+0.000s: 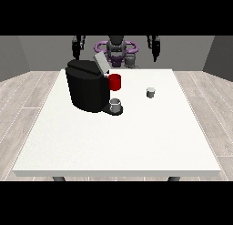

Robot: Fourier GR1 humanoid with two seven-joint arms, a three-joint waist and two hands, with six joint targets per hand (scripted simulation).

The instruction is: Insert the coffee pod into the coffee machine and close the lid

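Observation:
A black coffee machine [85, 88] stands on the white table [118, 137], left of the middle, with its grey lid [101, 63] tilted up and open. A small grey coffee pod [150, 92] sits on the table to the right of the machine. Both hands hang raised behind the table's far edge, well away from the pod: the hand at the view's left [78, 45] and the hand at the view's right [154, 44]. Neither holds anything.
A red pod holder is fixed to the machine's right side. A grey cup [116, 104] rests on the machine's drip tray. The robot's torso [116, 50] is behind the far edge.

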